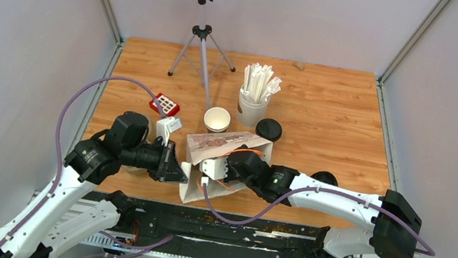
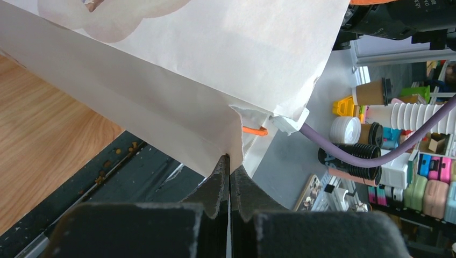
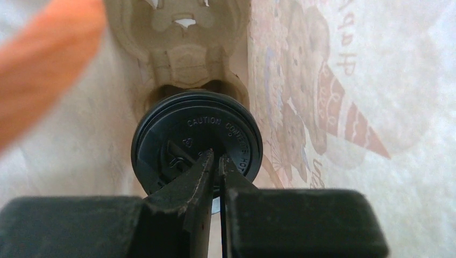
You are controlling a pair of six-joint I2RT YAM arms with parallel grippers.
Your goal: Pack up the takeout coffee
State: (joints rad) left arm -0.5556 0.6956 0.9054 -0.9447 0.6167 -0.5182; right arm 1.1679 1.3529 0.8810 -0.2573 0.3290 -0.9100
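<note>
Overhead view: the paper bag (image 1: 227, 144) stands upright between your two arms, mouth facing up. It hides what is inside. Beyond the bag, on the far side from both grippers, stand an open cup (image 1: 217, 119), a cup of straws (image 1: 252, 108) and a loose black lid (image 1: 268, 129).

Only the right wrist view shows the bag's inside. A coffee cup (image 3: 183, 129) sits with its black lid facing the camera, directly ahead of your right gripper (image 3: 216, 157). Just past the cup is a pulp cup carrier (image 3: 185, 59). The bag's printed wall runs along the gripper's right.

Right gripper: jaws drawn in to a thin slit, tips on the lower face of the lid. They seem to pinch a raised part of it, though this close the view doesn't make the bite clear.

Only the left wrist view shows the left grip. Your left gripper (image 2: 229, 160) is fully closed, with the bag's corner edge clamped between the fingertips and the bag spread above them. A small orange tab (image 2: 254, 130) sticks out just above and right of the tips.
</note>
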